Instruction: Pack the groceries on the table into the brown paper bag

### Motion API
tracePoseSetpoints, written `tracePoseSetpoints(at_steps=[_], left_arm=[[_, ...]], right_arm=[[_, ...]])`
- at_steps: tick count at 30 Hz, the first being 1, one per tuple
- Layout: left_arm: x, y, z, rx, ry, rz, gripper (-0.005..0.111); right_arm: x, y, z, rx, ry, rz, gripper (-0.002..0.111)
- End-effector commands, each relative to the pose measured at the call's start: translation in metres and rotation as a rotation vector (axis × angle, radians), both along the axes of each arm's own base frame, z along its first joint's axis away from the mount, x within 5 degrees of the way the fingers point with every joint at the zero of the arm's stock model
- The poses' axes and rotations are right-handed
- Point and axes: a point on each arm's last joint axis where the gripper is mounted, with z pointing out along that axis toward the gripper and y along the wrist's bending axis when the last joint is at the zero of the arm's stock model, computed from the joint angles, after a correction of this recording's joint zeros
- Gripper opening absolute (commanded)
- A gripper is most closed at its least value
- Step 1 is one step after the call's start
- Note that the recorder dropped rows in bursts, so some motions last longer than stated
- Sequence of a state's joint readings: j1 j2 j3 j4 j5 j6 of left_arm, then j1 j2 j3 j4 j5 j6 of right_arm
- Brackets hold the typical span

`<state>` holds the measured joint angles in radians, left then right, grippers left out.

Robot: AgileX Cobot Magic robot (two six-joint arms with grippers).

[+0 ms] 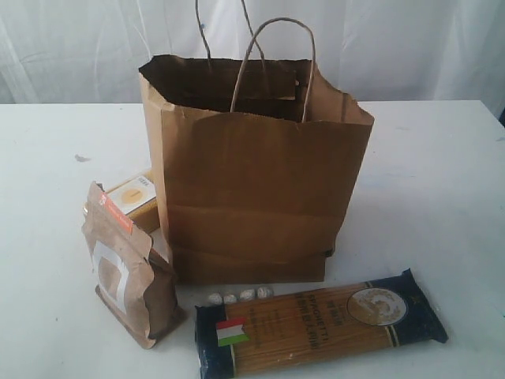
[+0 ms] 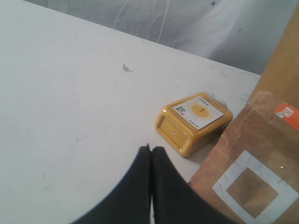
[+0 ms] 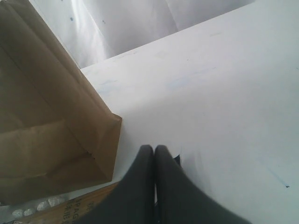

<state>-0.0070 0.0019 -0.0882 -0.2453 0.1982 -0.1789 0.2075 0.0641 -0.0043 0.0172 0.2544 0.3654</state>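
Note:
The brown paper bag (image 1: 252,174) stands open and upright mid-table, handles up. The dark-blue spaghetti packet (image 1: 319,322) lies flat in front of it. The kraft pouch with orange strip (image 1: 126,264) stands to the bag's front left, and behind it lies the yellow-grain bottle (image 1: 134,197) on its side. In the left wrist view my left gripper (image 2: 151,148) is shut and empty, just short of the bottle (image 2: 194,121) and beside the pouch (image 2: 252,163). My right gripper (image 3: 154,148) is shut and empty above the spaghetti packet's end (image 3: 70,209), near the bag's corner (image 3: 56,126). Neither jar shows.
Several small white lumps (image 1: 239,295) lie in a row between the bag and the spaghetti packet. The white table (image 1: 442,181) has a small dark mark (image 1: 82,158) at the left. A white curtain hangs behind.

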Motion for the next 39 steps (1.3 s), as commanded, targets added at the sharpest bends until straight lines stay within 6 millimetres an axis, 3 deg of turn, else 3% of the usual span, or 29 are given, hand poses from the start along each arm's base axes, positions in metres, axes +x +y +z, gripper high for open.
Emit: tracePoseSetpoints(at_steps=[1,6,13,17,19,22,24,25,29,34,36,39], left_arm=[[0.0,-0.001,-0.002,-0.009,0.001,-0.006,0.001],[0.001,0.0,0.002,-0.058,-0.035,0.004,0.001],[0.002,-0.003,0.016,-0.496,-0.116,0.026,0.001],[-0.004,-0.011,0.032,-0.612,-0.083,-0.052,0.001],[-0.011,-0.018,0.048,-0.557,-0.072,-0.129,0.001],[-0.032,-0.028,0.083,-0.281,-0.122,-0.297,0.0],[-0.034,-0.034,0.109,-0.142,0.005,-0.379,0.0],[-0.03,-0.034,0.113,-0.094,0.081,-0.393,0.0],[0.019,-0.037,0.134,0.015,0.351,-0.477,0.0],[0.081,-0.043,0.145,-0.106,0.462,-0.503,0.001],[0.102,-0.047,0.139,-0.183,0.495,-0.523,0.016],[0.123,-0.055,0.133,-0.293,0.5,-0.596,0.073]], right_arm=[[0.0,-0.001,0.0,-0.002,-0.008,-0.009,0.0],[0.0,-0.001,0.0,-0.002,-0.008,-0.009,0.0],[0.0,-0.001,0.0,-0.005,-0.009,-0.009,0.0],[0.0,-0.001,0.0,-0.005,-0.009,-0.009,0.0],[0.0,-0.001,0.0,-0.005,-0.009,-0.009,0.0],[0.0,-0.001,0.0,-0.005,-0.009,-0.009,0.0],[0.0,-0.001,0.0,-0.005,-0.009,-0.009,0.0],[0.0,-0.001,0.0,-0.005,-0.009,-0.009,0.0],[0.0,-0.001,0.0,-0.005,-0.009,-0.009,0.0],[0.0,-0.001,0.0,-0.005,-0.009,-0.009,0.0],[0.0,-0.001,0.0,-0.005,-0.009,-0.009,0.0],[0.0,-0.001,0.0,-0.002,-0.008,-0.009,0.0]])
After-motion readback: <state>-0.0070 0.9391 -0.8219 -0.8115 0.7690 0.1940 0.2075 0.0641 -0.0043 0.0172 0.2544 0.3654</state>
